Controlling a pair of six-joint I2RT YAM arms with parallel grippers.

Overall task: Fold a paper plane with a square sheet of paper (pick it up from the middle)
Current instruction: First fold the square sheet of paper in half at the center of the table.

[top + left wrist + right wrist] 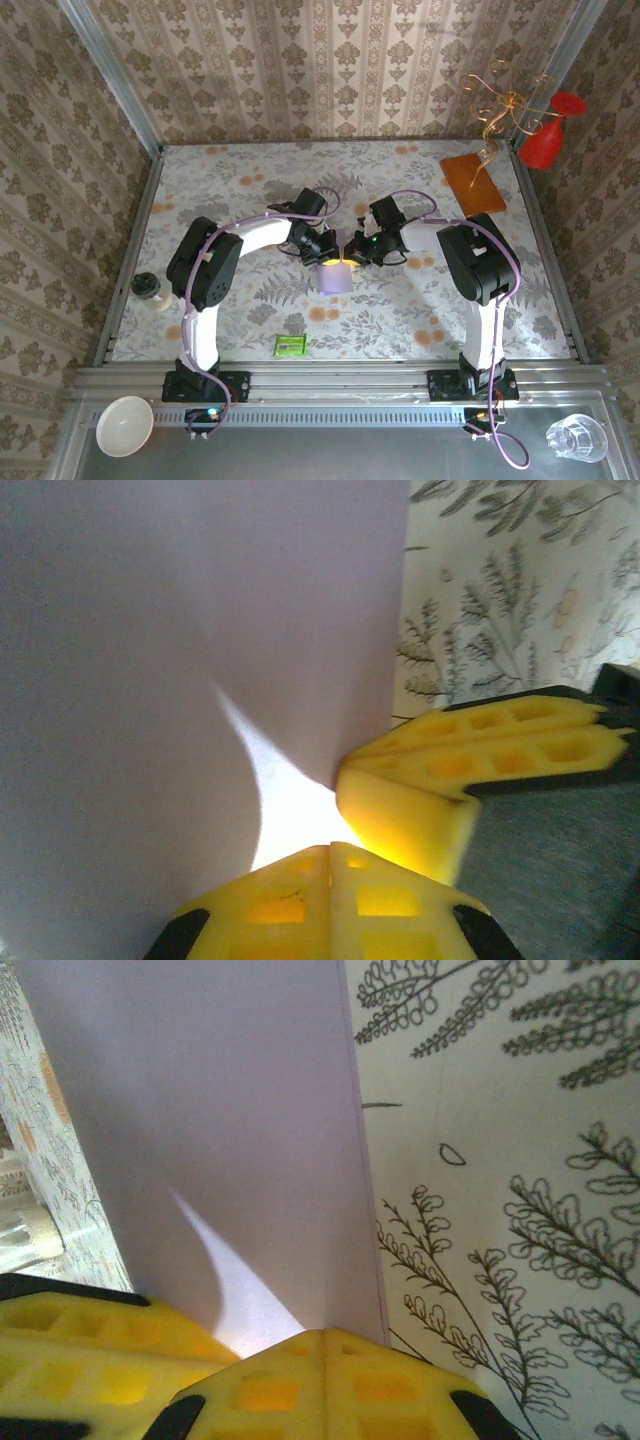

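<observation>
While you hold the sheet: the square sheet of paper (336,278) is under both grippers, beyond the green packet (290,346) and slightly to its right, well apart from it.
Left end effector (330,875): closed at the sheet's middle, pads pressed flat together.
Right end effector (325,1360): closed at the same part, tip to tip with its partner.
Lower edge: you cannot tell whether it rests on the worktop (250,200).
Creases: none visible.
Step in hand: probably the first fold, with the middle pickup done.
Doing it well: move both arms as one so the thin paper neither tears nor buckles. Lay it flat beyond the packet and match the edges before pressing any crease.
</observation>
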